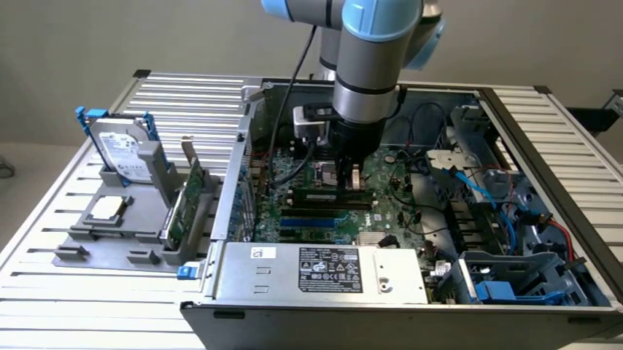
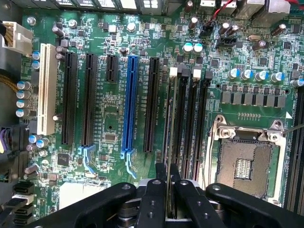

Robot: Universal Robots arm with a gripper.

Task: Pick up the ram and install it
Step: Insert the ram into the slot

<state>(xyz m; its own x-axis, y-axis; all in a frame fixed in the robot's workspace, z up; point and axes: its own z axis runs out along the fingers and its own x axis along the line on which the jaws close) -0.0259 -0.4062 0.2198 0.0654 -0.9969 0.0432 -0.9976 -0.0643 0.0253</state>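
— Starting with the table (image 1: pixel 98 321) and the open computer case (image 1: pixel 545 124) lying on it. Reaching in how?

— Hanging the arm (image 1: pixel 375 58) straight down into the case, wrist upright, over the middle of the motherboard (image 2: pixel 109 128).

— And pinching what in the end effector (image 2: pixel 169 185)?

— Clamping the ram (image 2: pixel 169 142) edge-on between closed fingers (image 2: pixel 159 190), thin board standing on its long edge.

— Lying which way from the grip?

— Sitting directly underneath, touching both fingers, well inside the case. Running its long axis parallel to the black memory slots (image 2: pixel 190 123), and across from left to right in the exterior view.

— Lining up with which slot?

— Seeming to be sitting over the one nearest the long expansion slots (image 2: pixel 152 104), judging by the wrist view. Not managing to tell whether resting in that slot or hovering just above it.
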